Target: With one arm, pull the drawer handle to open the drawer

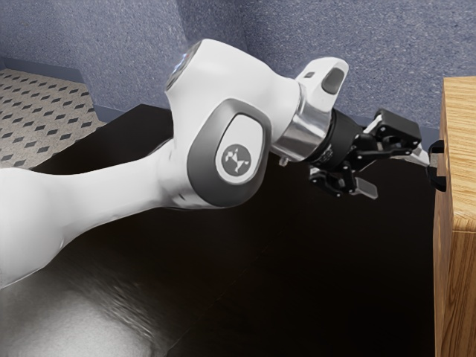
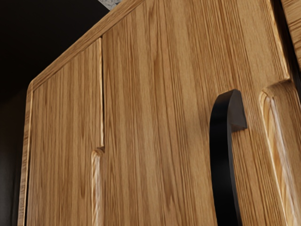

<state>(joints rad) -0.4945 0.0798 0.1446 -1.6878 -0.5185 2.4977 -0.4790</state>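
Note:
A light wooden cabinet (image 1: 457,223) stands at the exterior view's right edge. A black curved drawer handle (image 1: 439,162) sticks out of its front. My black gripper (image 1: 393,169) hangs just to the left of that handle with its fingers spread, open, and nothing between them. One fingertip (image 1: 421,152) is close to the handle, and I cannot tell whether it touches. In the wrist view the drawer front (image 2: 160,117) is close ahead, with the black handle (image 2: 225,155) arching off the wood. The front lies flush with the panel beside it (image 2: 61,150).
A dark glossy tabletop (image 1: 297,275) runs under the arm up to the cabinet's foot. Blue-grey walls (image 1: 387,37) stand behind. A patterned floor (image 1: 37,104) lies at the far left. My white arm link (image 1: 216,156) spans the left and middle.

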